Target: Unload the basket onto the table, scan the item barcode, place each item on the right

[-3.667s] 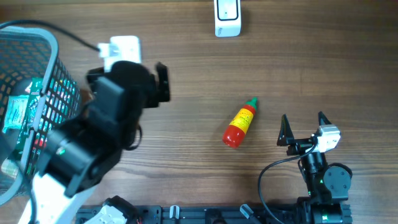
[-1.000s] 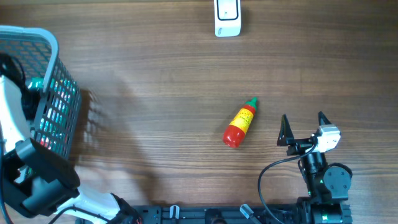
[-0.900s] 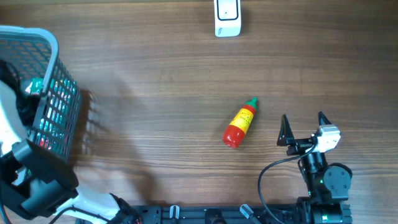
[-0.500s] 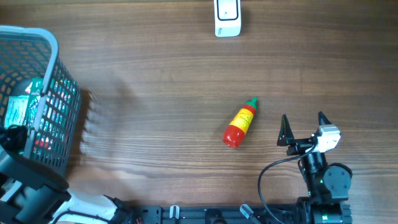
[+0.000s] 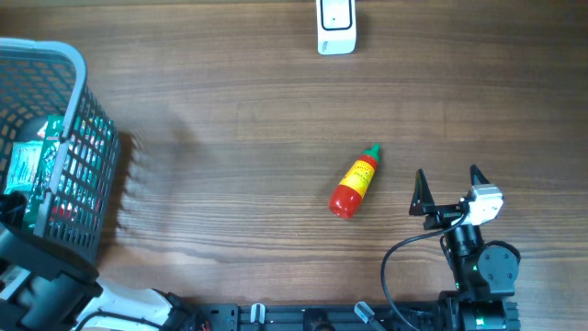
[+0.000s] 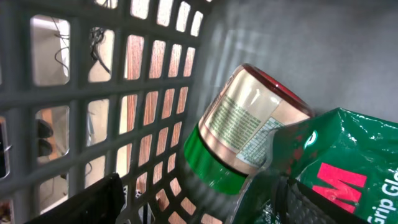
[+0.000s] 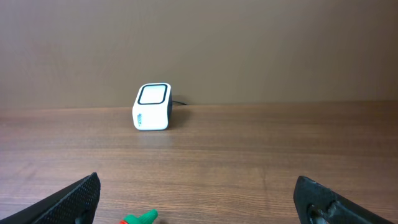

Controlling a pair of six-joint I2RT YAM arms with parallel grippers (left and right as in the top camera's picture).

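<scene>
sauce bottle [image 5: 355, 184] lying diagonal, green cap [image 5: 372, 151] far-right

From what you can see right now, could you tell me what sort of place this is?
Probably a mock shop checkout: a barcode scanner stands on the wooden table, a grey basket holds packaged goods, and a sauce bottle lies nearby.

Basket [image 5: 92, 165] far left w/ can [image 6: 249, 130] inside, bottle [image 5: 355, 182] centre, scanner [image 5: 336, 26] behind.
</scene>
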